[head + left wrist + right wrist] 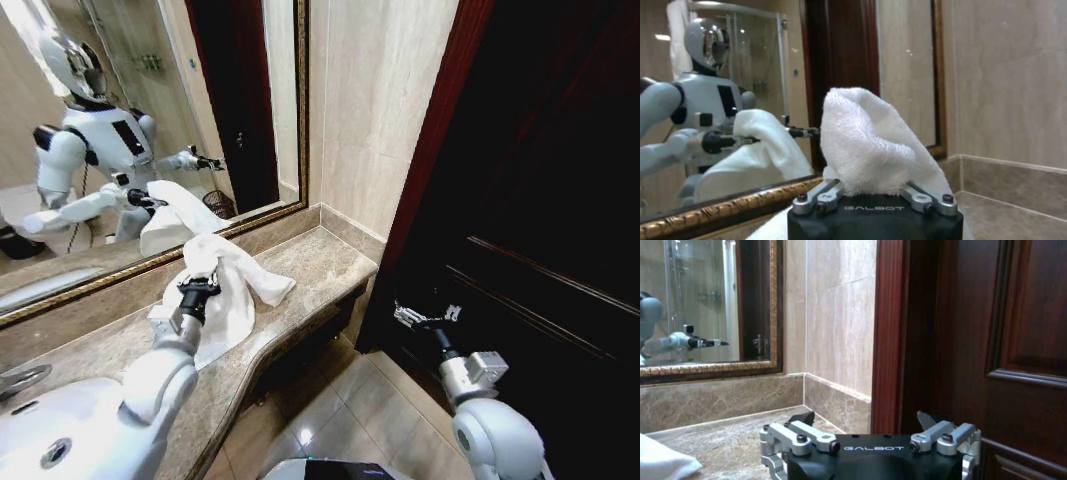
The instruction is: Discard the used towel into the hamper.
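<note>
Clamped on the towel (pixel 225 285), my left claw (pixel 200 285) holds it bunched above the counter (pixel 320 265). Right claw (pixel 425 318) hangs spread and empty by the door (pixel 540 200). Mirror (pixel 120 120) reflects the hamper (pixel 219 204).

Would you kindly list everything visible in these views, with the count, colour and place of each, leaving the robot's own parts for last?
towel: one, white, lying on the countertop with a bunched part raised in the left hand
countertop: one, brown-beige marble, running below the mirror
mirror: one, gold-framed, on the wall above the countertop
sink: one, white, set in the countertop's near left end
faucet: one, silver, behind the sink
door: one, dark reddish-brown wood, to the right of the countertop
left hand: one, black and silver, shut on the towel above the countertop
right hand: one, black and silver, open, in front of the door
</note>
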Controlling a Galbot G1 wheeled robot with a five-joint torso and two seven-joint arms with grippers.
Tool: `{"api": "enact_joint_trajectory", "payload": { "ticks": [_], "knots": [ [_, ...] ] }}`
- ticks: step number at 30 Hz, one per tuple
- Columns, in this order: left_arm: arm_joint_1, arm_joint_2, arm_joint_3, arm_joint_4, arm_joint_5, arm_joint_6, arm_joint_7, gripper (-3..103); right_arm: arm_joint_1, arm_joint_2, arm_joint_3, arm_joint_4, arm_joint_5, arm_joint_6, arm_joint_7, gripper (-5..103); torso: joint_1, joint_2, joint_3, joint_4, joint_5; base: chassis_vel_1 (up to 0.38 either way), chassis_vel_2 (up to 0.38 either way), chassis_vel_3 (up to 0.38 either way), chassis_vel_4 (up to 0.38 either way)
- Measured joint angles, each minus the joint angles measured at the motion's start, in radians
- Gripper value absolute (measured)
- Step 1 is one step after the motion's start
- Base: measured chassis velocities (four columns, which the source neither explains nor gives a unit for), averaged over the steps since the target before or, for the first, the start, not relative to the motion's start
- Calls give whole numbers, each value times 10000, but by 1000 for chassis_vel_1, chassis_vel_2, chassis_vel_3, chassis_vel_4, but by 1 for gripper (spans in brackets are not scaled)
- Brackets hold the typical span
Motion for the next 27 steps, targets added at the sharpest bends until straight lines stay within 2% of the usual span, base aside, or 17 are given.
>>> {"api": "enact_joint_trajectory", "payload": {
  "ticks": [8, 12, 14, 27],
  "knots": [
    [418, -105, 84, -74, 321, -257, 50, 10, -340, 122, 135, 114, 5, 170, -29, 100, 1, 0, 1, -2, 1, 72, -84, -103, 93],
    [533, -159, 112, -103, 372, -334, 48, 10, -490, 122, 192, 151, 26, 258, -56, 100, 0, 0, 1, 3, -5, 204, -184, -188, 162],
    [580, -175, 108, -153, 394, -377, 47, 10, -530, 130, 203, 176, 30, 296, -58, 100, -5, 1, -1, 5, 4, 255, -245, -217, 225],
    [753, -328, 85, -277, 612, -598, 5, 10, -693, 153, 191, 226, 17, 494, -82, 100, -7, 2, -1, 0, 1, 239, -244, -222, 229]
  ]
}}
